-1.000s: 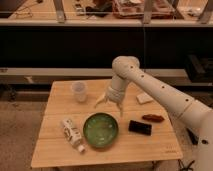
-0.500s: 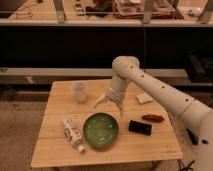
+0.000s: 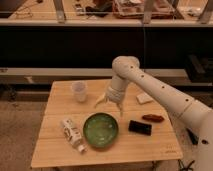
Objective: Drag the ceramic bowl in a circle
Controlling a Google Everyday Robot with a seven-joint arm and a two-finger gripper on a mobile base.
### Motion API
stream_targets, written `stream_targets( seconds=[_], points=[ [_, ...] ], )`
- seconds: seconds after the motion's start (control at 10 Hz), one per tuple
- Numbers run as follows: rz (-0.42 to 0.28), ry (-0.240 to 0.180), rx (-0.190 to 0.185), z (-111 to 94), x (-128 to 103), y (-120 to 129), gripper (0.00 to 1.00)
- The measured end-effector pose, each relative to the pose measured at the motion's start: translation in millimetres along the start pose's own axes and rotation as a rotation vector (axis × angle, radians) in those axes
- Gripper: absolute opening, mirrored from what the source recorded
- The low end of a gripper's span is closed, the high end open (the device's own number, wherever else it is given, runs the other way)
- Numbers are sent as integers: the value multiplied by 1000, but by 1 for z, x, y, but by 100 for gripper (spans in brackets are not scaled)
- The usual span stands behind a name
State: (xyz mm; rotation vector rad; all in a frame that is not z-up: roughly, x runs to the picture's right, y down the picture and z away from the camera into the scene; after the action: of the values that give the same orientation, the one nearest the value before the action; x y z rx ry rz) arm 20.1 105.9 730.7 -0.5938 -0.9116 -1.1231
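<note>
Camera view, looking down on a wooden worktop (image 3: pixel 57 107). A white arm reaches in from the right. Its claw (image 3: pixel 109 109) hangs empty with its fingers spread wide, just behind the far rim of the ceramic bowl (image 3: pixel 101 130), probably poised to drop onto that rim. The ceramic bowl sits upright near the front centre. A white cup (image 3: pixel 79 91), a toppled bottle (image 3: pixel 72 135), a black rectangular object (image 3: pixel 140 127) and a reddish-brown item (image 3: pixel 152 118) lie around it, so a dragged circle would be tight.

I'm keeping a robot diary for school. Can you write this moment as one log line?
ceramic bowl: on table, untouched | gripper: open, above table just behind bowl | step: grasp not yet made
</note>
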Motion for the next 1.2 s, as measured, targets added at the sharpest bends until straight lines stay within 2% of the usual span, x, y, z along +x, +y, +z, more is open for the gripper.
stream_targets(
  seconds=[0.3, 0.5, 0.7, 0.8, 0.9, 1.2],
  points=[
    [0, 0, 0, 0, 0, 0, 80],
    [-31, 8, -2, 1, 2, 2, 80],
    [-142, 51, 12, 4, 13, 8, 80],
    [-224, 83, 23, 4, 20, 13, 80],
    [-328, 136, 26, 3, 26, 21, 80],
    [-484, 212, -5, 2, 34, 42, 80]
  ],
)
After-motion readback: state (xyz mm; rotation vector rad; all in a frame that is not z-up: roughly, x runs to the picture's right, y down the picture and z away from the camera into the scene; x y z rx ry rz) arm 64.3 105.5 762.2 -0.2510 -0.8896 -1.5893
